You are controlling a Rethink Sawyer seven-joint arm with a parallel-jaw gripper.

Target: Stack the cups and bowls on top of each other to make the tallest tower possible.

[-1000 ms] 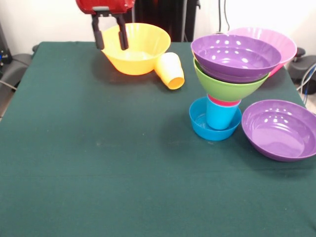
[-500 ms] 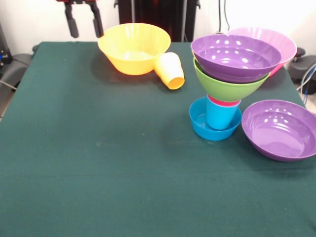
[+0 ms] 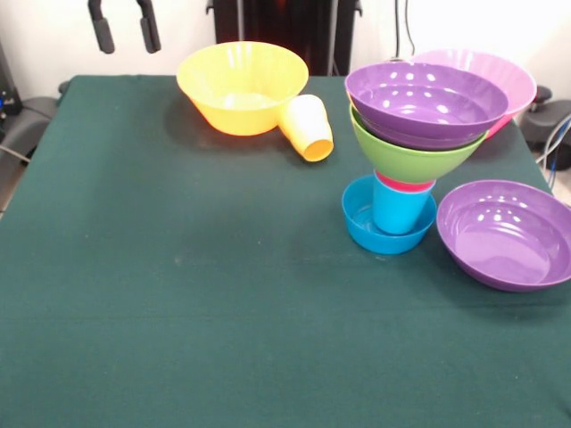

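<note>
On the worktop [image 3: 178, 312] the tower [image 3: 412, 152] stood at the right, a shallow bowl [image 3: 506, 234] just beside it on its right and a large bowl [image 3: 508, 76] behind it. To the left at the back sat a deep bowl [image 3: 241, 86] with a tipped cup [image 3: 308, 127] touching its right side.

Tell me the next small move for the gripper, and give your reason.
Probably bring the gripper, open and empty at the far edge, down over the yellow cup. That cup lies on its side against the orange-yellow bowl, loose and small enough to grasp, while the tower already carries a purple bowl on top.
</note>
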